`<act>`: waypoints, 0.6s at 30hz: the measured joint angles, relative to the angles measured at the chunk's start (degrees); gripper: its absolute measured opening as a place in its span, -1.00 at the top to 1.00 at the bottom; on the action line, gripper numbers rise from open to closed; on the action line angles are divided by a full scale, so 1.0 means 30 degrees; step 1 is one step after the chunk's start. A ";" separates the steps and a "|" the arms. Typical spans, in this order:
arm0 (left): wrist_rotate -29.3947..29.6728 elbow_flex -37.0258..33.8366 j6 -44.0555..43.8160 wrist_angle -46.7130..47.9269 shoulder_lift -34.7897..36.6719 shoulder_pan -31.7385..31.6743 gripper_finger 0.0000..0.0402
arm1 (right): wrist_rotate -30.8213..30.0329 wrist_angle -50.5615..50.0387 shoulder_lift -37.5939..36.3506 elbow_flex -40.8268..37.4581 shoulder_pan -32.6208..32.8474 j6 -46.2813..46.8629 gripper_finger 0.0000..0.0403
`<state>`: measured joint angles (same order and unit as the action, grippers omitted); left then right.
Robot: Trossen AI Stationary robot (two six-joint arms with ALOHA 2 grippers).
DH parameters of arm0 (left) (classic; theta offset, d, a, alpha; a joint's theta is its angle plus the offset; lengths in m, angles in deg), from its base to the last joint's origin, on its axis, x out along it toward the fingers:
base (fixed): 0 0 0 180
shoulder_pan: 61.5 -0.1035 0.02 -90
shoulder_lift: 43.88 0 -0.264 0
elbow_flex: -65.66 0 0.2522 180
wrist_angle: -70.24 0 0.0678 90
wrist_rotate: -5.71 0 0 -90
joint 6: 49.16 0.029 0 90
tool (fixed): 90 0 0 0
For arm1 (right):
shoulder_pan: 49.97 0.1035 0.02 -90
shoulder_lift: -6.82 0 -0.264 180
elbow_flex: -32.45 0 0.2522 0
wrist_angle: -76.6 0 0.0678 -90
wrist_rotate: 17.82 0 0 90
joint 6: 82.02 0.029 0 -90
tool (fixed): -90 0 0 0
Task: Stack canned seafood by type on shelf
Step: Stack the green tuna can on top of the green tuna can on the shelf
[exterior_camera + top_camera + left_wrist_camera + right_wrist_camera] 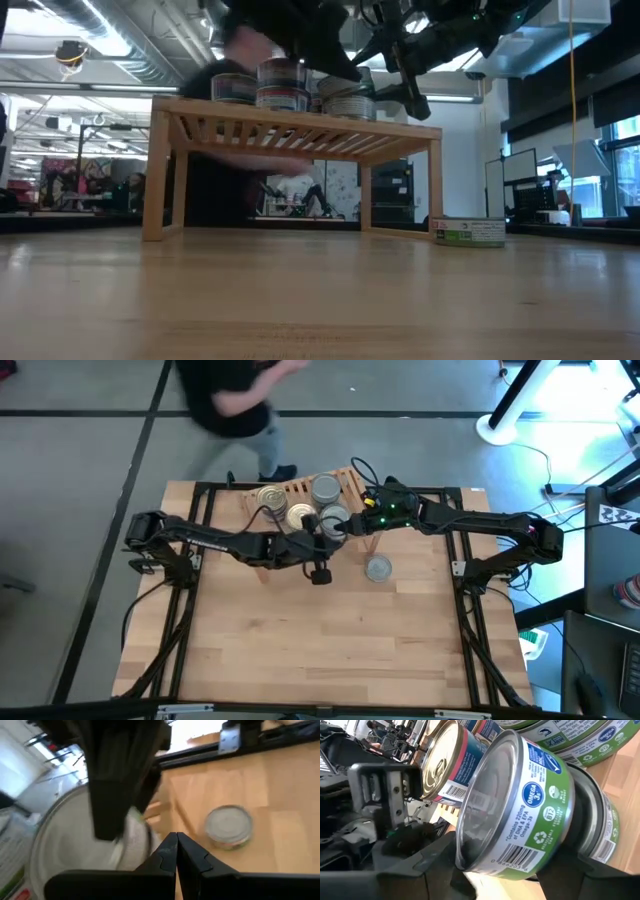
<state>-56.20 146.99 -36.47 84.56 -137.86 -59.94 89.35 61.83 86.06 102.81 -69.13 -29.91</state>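
The wooden slatted shelf (296, 490) (300, 122) stands at the table's far middle. On it rest gold-topped tins (271, 498) (300, 515) and a silver-topped tin (325, 487). My right gripper (343, 522) (510, 870) is over the shelf's right part, shut on a silver-topped, green-labelled tin (520, 805) that is tipped up off another green tin (600, 827). My left gripper (318, 532) (177, 847) is shut, close beside that tin's top (70, 845). One silver-topped tin (378, 568) (229, 825) (470, 232) rests flat on the table, right of the shelf. My right gripper pinches the green-labelled tin by its top and bottom, one finger (420, 865) on each. The tin's bottom is tipped up off the lower green tin, which stands on the shelf. My left gripper: I cannot tell whether its shut tips touch the tin.
A person (235, 400) moves at the table's far edge, behind the shelf. A gold-topped, pink-labelled tin (445, 760) stands just beyond the held one. The table's near half (330, 650) is bare wood. Both arms cross close together above the shelf's near edge.
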 joint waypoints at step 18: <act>0.1735 0.0000 0.0594 -0.0983 -0.0139 -0.0149 1.00 | -0.1116 -0.1843 -0.0746 0.0015 0.0022 -0.1140 -0.21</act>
<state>-50.99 146.99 -34.69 81.61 -138.27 -60.38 86.00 56.30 83.82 102.85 -69.06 -33.33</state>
